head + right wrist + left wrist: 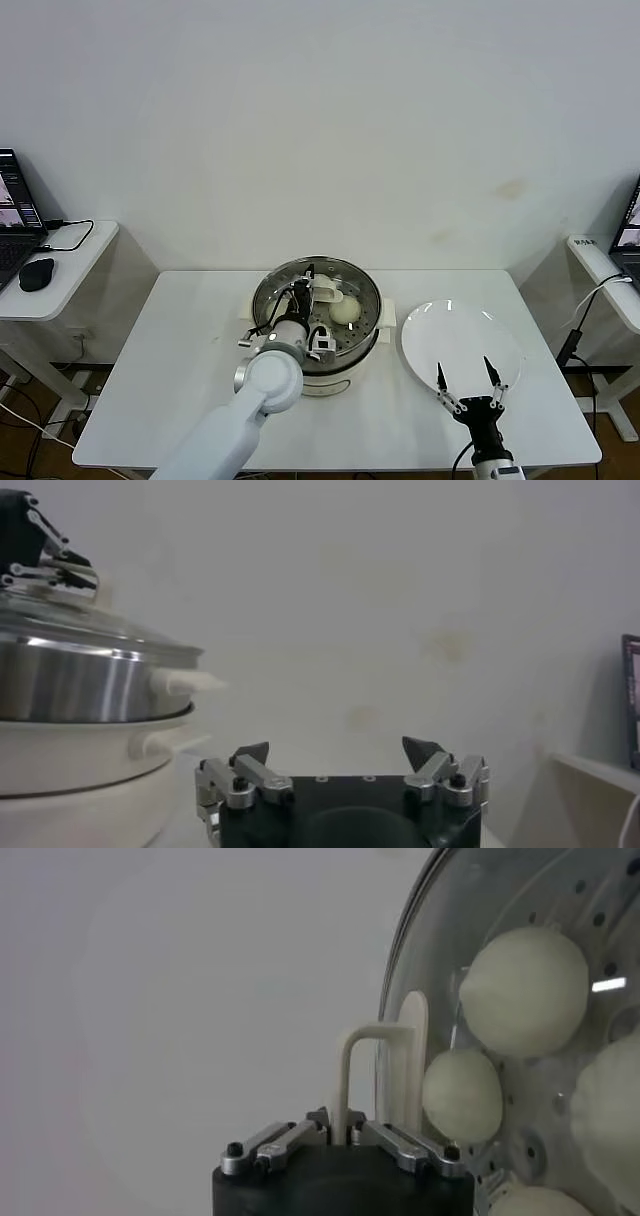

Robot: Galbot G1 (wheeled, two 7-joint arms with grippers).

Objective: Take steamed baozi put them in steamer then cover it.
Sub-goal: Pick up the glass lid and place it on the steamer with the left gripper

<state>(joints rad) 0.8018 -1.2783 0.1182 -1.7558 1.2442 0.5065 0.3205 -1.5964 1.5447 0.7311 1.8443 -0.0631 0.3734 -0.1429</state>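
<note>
Your left gripper [312,300] is clenched on the cream handle [383,1076] of the cover [300,300], directly above the steamer [365,330]. The cover is clear glass with a metal rim and, in the right wrist view, lies on the steamer's rim [70,645]. The handle is a thin, smooth arch, pinched between the closed fingers.

Under the glass you can see baozi [523,990]: round, smooth, matte cream-white. They sit on the perforated steel floor, beside and below the handle.

The steamer is shiny steel on a cream pot [70,755] with side handles, near the middle of the table [180,340], toward its far edge.

Your right gripper [467,385] hangs released, fingers spread, over the near edge of a flat white plate [455,335], just right of the pot.
</note>
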